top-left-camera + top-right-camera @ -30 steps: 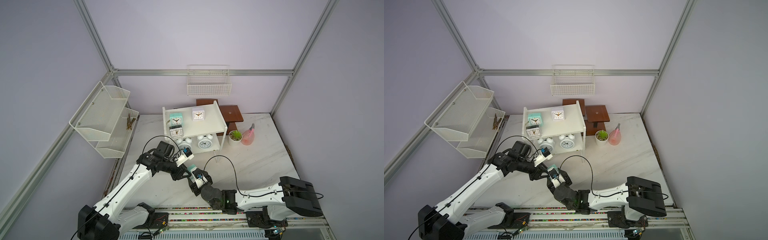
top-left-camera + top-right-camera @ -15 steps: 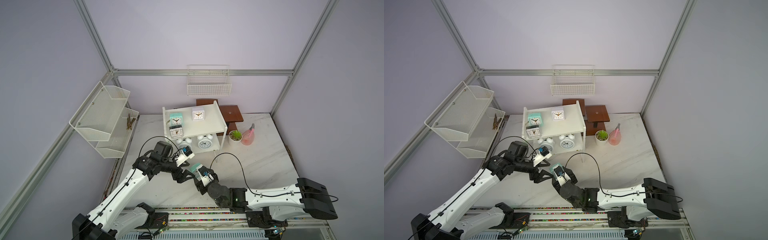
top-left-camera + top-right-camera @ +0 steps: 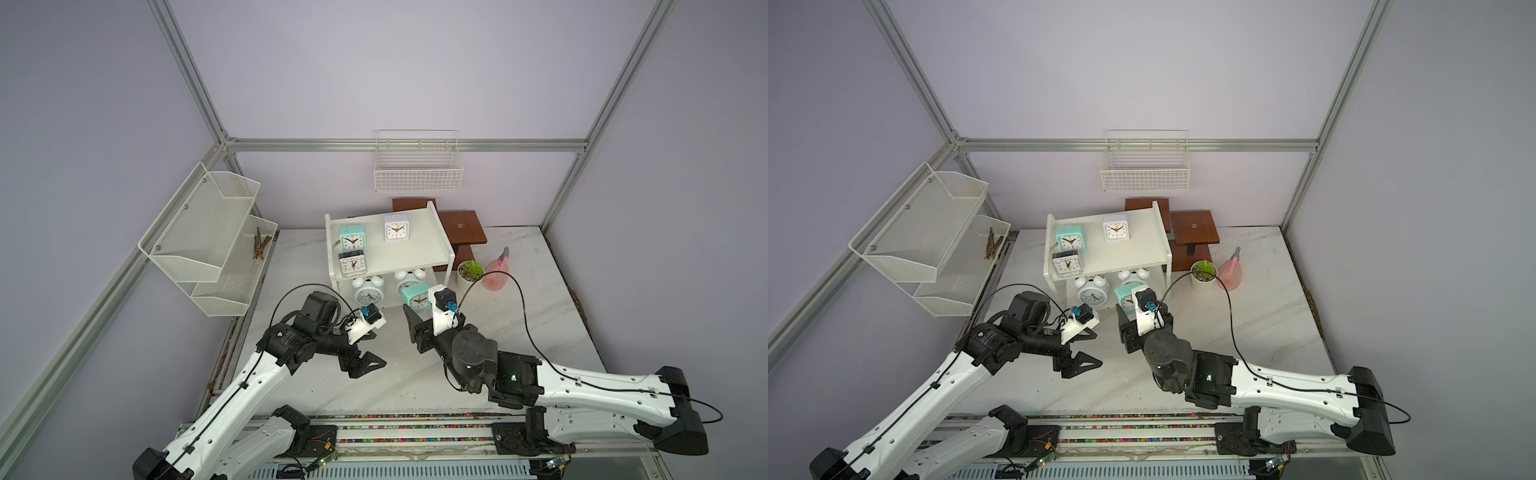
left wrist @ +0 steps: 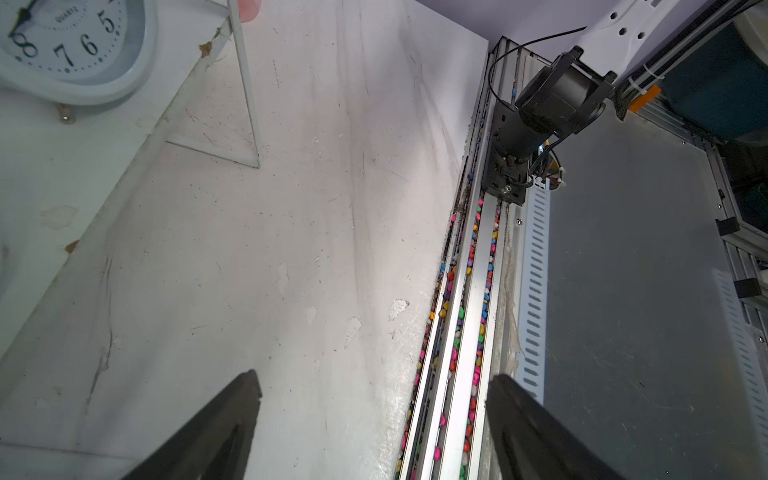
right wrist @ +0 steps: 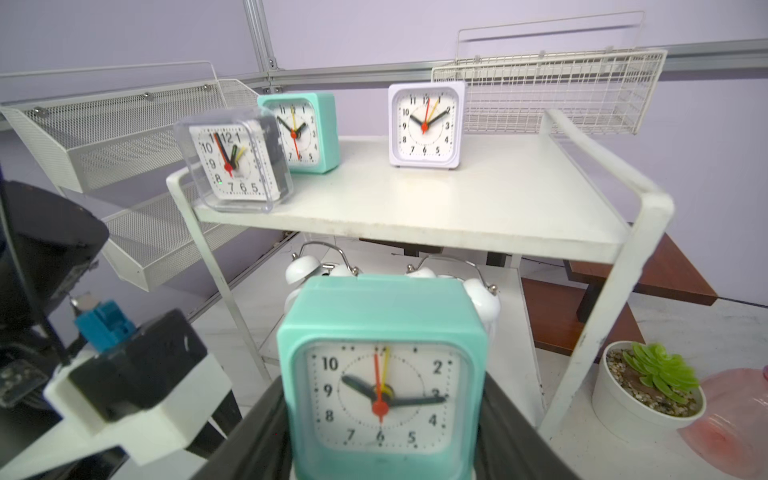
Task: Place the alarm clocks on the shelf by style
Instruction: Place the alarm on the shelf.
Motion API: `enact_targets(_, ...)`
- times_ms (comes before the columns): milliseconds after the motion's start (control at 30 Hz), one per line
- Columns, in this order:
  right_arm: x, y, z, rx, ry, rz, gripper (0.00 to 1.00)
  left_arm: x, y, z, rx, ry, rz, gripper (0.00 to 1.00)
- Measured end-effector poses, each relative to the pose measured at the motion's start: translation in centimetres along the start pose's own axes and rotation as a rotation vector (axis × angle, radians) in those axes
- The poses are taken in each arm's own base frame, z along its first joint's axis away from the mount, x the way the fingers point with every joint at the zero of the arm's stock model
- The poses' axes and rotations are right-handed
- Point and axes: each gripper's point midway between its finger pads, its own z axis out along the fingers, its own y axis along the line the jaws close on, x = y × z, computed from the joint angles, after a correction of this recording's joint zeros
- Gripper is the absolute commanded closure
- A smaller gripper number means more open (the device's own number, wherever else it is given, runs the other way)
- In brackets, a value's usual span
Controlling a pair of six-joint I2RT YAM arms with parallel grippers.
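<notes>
My right gripper [image 5: 384, 399] is shut on a mint green square alarm clock [image 5: 382, 374], held upright just in front of the white shelf [image 3: 415, 253]. In both top views this clock [image 3: 417, 297] [image 3: 1126, 297] hangs before the lower tier. On the top board stand a mint clock [image 3: 352, 239], a white square clock [image 3: 397, 227] and a dark-framed clock [image 3: 352, 264]. Two white twin-bell clocks [image 3: 368, 291] [image 3: 405, 279] stand on the lower board. My left gripper [image 3: 374, 351] [image 4: 374, 378] is open and holds nothing, well above the table left of the right gripper.
A white mesh wall rack [image 3: 208, 232] hangs at the left and a wire basket [image 3: 417, 174] on the back wall. Brown wooden stands [image 3: 461, 228], a potted plant [image 3: 471, 272] and a pink spray bottle [image 3: 496, 276] sit right of the shelf. A rail with coloured pebbles [image 3: 415, 420] runs along the front.
The left gripper has opened and let go of the mint clock. The right gripper, still holding that clock, has carried it away toward the shelf front.
</notes>
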Motion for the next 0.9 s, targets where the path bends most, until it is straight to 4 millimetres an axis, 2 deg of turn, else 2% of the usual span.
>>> enact_targets(200,-4.8,0.0,0.2,0.012,-0.056,0.021,0.57,0.1,-0.2,0.0,0.003,-0.003,0.024,0.12)
enact_targets(300,-5.9,-0.1,1.2,0.028,-0.073,0.022,0.57,0.3,-0.2,0.1,0.004,0.003,0.026,0.12)
enact_targets(400,-5.9,-0.1,2.7,0.042,-0.081,0.014,0.58,0.4,-0.2,0.1,0.003,0.003,0.028,0.12)
enact_targets(633,-4.4,0.0,6.4,0.086,-0.091,-0.041,0.58,0.2,-0.4,-0.3,-0.011,-0.013,0.044,0.12)
enact_targets(900,-4.4,0.3,8.2,0.136,-0.139,-0.049,0.58,0.6,-0.6,-0.4,-0.011,-0.013,0.045,0.12)
